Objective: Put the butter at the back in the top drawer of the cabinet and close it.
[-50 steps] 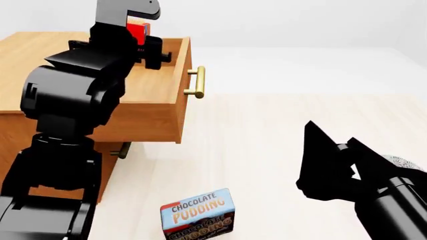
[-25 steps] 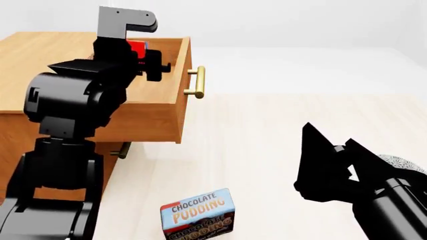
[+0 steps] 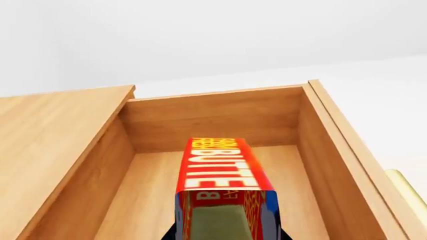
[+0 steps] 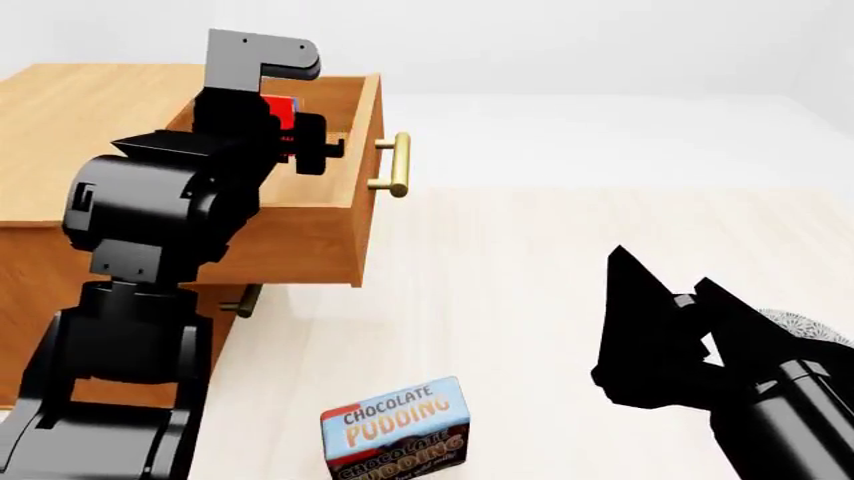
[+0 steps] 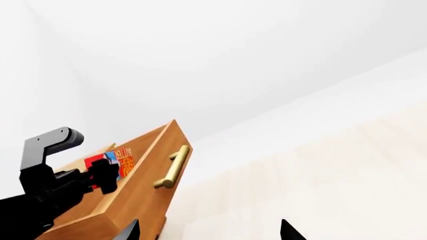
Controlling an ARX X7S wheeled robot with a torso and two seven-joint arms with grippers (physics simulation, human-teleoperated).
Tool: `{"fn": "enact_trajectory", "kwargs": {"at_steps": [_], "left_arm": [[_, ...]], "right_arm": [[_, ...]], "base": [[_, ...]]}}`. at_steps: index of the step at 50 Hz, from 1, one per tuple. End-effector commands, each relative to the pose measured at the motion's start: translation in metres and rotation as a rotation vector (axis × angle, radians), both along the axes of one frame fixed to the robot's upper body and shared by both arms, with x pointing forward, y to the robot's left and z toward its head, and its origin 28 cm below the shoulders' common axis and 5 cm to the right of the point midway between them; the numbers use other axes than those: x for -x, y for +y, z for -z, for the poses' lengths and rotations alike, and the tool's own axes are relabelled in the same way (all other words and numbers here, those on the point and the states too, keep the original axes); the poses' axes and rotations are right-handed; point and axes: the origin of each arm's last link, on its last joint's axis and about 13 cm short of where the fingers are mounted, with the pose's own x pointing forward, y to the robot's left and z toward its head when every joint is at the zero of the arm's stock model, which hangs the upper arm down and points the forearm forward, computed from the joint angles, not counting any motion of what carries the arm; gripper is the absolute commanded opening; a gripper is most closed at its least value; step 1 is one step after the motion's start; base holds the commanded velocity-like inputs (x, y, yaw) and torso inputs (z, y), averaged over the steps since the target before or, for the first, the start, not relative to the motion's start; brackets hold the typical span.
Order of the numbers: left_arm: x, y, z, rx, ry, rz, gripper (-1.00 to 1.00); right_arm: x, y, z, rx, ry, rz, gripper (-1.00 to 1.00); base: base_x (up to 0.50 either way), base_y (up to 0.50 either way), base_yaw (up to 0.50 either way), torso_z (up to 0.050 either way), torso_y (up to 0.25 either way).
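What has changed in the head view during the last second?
The left pincer, shut on the small red-orange butter box, has sunk lower into the open light-brown wooden top drawer. The right pincer and brown-and-blue chocolate pudding box stayed put.

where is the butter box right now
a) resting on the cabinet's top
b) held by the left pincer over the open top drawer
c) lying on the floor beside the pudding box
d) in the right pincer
b: the left pincer grips the butter above the open top drawer.
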Motion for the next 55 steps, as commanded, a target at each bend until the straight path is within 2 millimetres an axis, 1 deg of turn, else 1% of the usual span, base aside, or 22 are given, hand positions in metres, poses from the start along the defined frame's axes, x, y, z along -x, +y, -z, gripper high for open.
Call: {"fn": "enact_trajectory", "kwargs": {"at_steps": [1, 31, 32, 55], "left_arm": [[-0.0015, 0.0013, -0.0048, -0.015, -0.033, -0.029, -1.0], [-0.0033, 0.0058, -0.0001, -0.006, -0.019, -0.055, -1.0], [-0.0035, 0.006, 0.0, -0.006, -0.015, -0.057, 1.0], [-0.0024, 0.0073, -0.0047, 0.003, -0.02, -0.076, 1.0]], "right_arm": [[0.0006, -0.0004, -0.0002, 0.002, 0.0, -0.001, 1.0], [-0.0006, 0.001, 0.0019, 0.002, 0.005, -0.006, 1.0], [-0.0005, 0.0011, 0.0019, 0.002, 0.005, -0.006, 1.0], [0.0003, 0.001, 0.0008, 0.003, 0.002, -0.005, 1.0]], "base": [[0.0, 0.0, 0.0, 0.0, 0.0], [0.0, 0.0, 0.0, 0.0, 0.001], [0.0, 0.0, 0.0, 0.0, 0.0], [0.0, 0.0, 0.0, 0.0, 0.0]]}}
